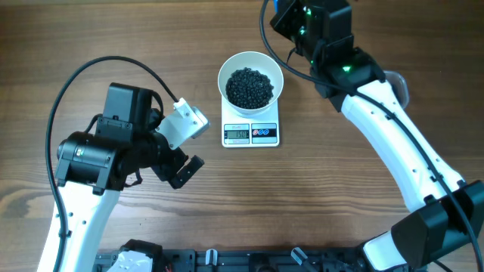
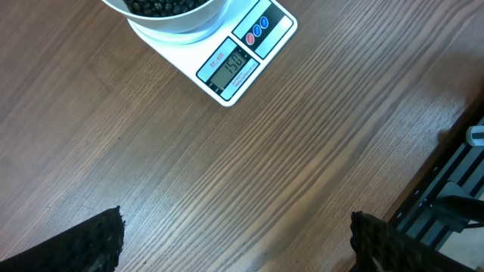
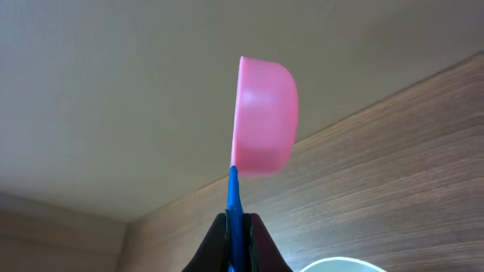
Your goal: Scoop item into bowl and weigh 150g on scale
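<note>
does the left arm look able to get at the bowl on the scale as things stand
Probably yes: the left claw is open and empty, only bare table lies between it and the bowl, and the right claw holds its pink scoop beyond the bowl.

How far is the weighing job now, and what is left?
Done: the white bowl sits on the scale with black beads in it, and the display appears to read about 150. In hand: the right gripper is shut on the pink scoop, tipped sideways. Left: probably only putting the scoop down. The left gripper is open, holding nothing.
</note>
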Robot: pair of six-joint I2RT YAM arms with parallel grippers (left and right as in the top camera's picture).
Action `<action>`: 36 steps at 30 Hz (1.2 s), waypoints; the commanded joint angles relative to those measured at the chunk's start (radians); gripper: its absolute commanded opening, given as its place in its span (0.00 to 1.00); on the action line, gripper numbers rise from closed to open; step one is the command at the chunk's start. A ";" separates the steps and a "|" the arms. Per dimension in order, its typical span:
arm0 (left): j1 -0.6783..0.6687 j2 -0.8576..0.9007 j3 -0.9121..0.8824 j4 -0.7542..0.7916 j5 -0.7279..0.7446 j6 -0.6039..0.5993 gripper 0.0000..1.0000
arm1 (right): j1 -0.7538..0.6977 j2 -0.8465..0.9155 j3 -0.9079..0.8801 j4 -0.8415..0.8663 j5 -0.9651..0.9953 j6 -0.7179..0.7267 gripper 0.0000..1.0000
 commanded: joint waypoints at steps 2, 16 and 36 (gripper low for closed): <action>0.005 0.003 0.006 0.003 0.002 0.015 1.00 | -0.047 0.005 0.002 0.008 0.018 0.004 0.04; 0.005 0.003 0.006 0.003 0.002 0.015 1.00 | -0.178 -0.042 0.002 -0.189 0.052 -0.022 0.04; 0.005 0.003 0.006 0.003 0.002 0.015 1.00 | -0.232 -0.206 0.001 -0.860 0.364 -0.023 0.04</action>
